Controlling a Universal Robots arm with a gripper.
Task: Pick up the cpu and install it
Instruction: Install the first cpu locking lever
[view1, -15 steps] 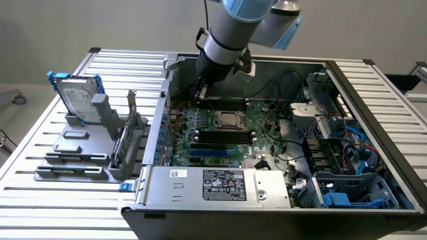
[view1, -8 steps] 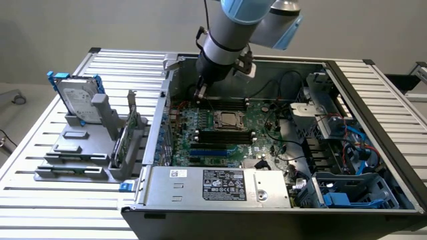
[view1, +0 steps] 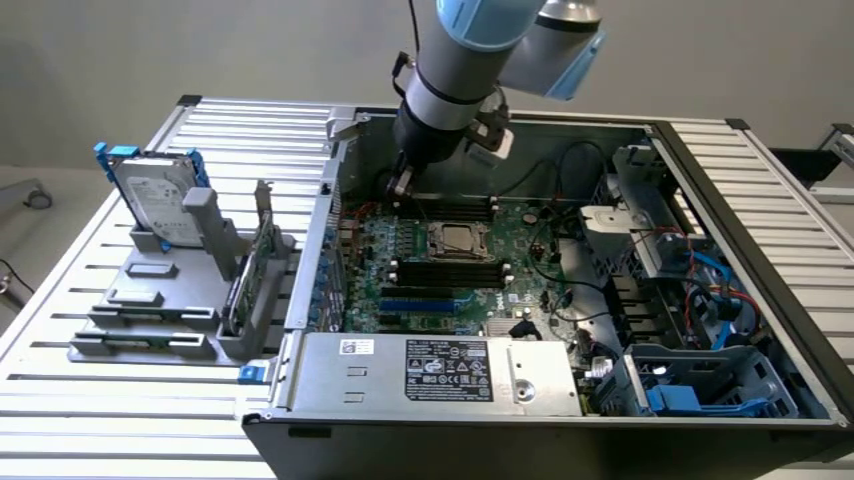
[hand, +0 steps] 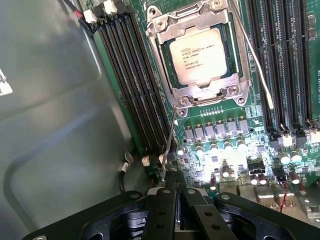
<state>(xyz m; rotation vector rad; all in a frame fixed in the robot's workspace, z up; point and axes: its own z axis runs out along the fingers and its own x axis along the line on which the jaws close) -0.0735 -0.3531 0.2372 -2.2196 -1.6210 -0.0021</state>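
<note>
One cpu (hand: 198, 55) lies in the socket (hand: 156, 30); the tool (hand: 172, 176), pressed together, has its base cut off.

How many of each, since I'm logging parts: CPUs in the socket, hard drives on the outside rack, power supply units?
CPU: 1
Hard drive: 1
Power supply unit: 1
Total: 3

A plain pale grey wall (view1: 200, 45) spans the upper part of the frame. Below it lies a ribbed silver aluminium counter (view1: 120, 420), evenly lit, with grey floor (view1: 20, 240) at the left edge.
</note>
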